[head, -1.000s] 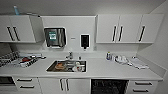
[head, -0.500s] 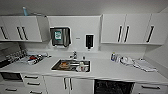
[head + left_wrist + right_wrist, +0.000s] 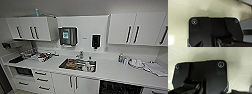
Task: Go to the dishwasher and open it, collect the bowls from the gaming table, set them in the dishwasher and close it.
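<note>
The dishwasher [image 3: 119, 88] shows in the head view as a dark space under the white counter [image 3: 112, 72], to the right of the sink [image 3: 78, 65]. Its front panel cannot be made out. The bowls and the gaming table are out of view. In both wrist views a pale speckled floor [image 3: 179, 15] [image 3: 238, 57] lies beyond the robot's dark plate.
White wall cabinets [image 3: 31, 28] [image 3: 135, 30] hang above the counter. A paper towel dispenser [image 3: 67, 36] and a dark soap dispenser [image 3: 96, 41] are on the wall. Dishes fill the sink. Clutter [image 3: 41, 56] lies at the counter's left, and small items [image 3: 132, 62] at its right. A black oven [image 3: 23, 71] sits low on the left.
The whole head picture has shifted a little to the right, so the camera has moved; nothing on the counter has moved.
</note>
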Controlling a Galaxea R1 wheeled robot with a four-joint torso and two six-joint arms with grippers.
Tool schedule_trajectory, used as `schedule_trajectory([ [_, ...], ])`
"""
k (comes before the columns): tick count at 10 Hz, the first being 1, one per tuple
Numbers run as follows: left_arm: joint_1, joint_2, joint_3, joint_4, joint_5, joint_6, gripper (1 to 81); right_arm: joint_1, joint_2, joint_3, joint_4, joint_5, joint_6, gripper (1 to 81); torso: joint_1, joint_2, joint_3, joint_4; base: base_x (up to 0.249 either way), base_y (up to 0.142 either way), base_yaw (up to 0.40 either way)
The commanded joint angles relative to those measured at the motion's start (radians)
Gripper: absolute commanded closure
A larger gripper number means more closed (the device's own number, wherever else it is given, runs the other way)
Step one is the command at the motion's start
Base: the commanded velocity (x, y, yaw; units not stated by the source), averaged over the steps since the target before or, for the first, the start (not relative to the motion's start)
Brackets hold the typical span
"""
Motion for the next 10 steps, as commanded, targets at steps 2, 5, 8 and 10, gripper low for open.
schedule_trajectory([
  [2,-0.057,-0.011,0.002,-0.002,0.045,0.000,1.0,0.069,-0.010,-0.003,0.005,-0.053,-0.003,1.0,0.000,0.000,0.000,0.000,0.000,0.000,0.191],
  [5,-0.057,-0.008,-0.008,0.000,0.045,0.000,1.0,0.060,-0.010,-0.001,0.005,-0.047,-0.003,1.0,0.000,0.000,0.000,0.000,0.000,0.000,0.192],
  [8,-0.055,-0.002,-0.008,0.004,0.045,0.000,1.0,0.057,-0.007,-0.001,0.003,-0.047,-0.003,1.0,0.000,0.000,0.000,0.000,0.000,0.000,0.192],
  [10,-0.057,0.001,-0.008,0.006,0.045,0.000,1.0,0.057,-0.002,-0.001,0.005,-0.047,-0.003,1.0,0.000,0.000,0.000,0.000,0.000,0.000,0.194],
])
